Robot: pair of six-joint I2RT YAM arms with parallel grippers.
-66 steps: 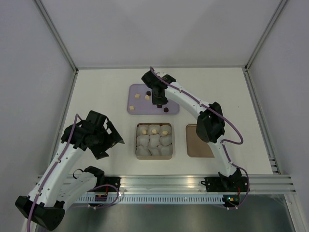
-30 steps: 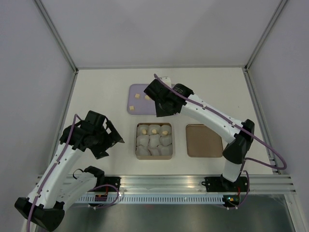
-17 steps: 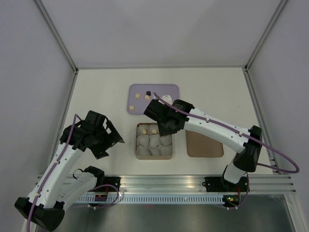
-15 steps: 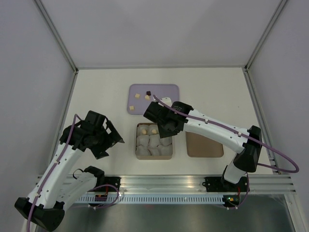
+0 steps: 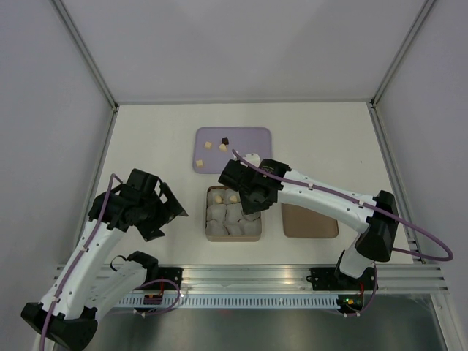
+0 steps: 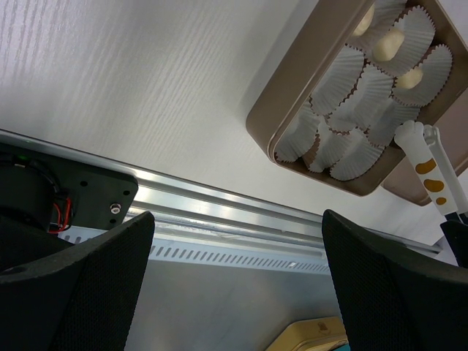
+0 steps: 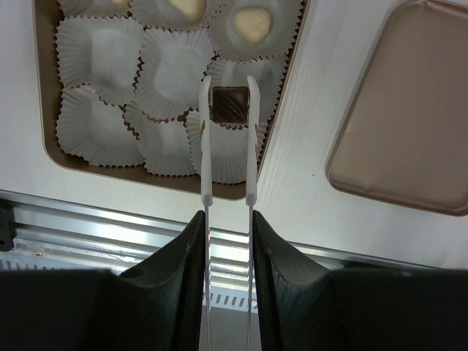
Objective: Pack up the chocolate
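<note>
Right gripper is clamped on the white tongs, and the tongs' tips are pinching a dark chocolate square between them, a clean hold on both flat sides. And look where it's got to: a couple of seconds ago this arm was reaching out over the purple tray at the back, and now it has swung in and sits right over the brown box, the piece hanging above the white paper cups on the right-hand column, seemingly the middle-row one. So the pick is done and the carry is nearly done. What's left for this piece, I'd say, is a short drop and a release into that empty cup. Three pale pieces already sit in the back row, and the other cups look empty. Out on the tray three tan cubes and one more dark piece wait their turn, so plenty of trips remain. The flat lid lies just beside the box, off for now. Left gripper hangs off to the side, fingers spread wide and carrying nothing, looking across at the box from a distance.
</note>
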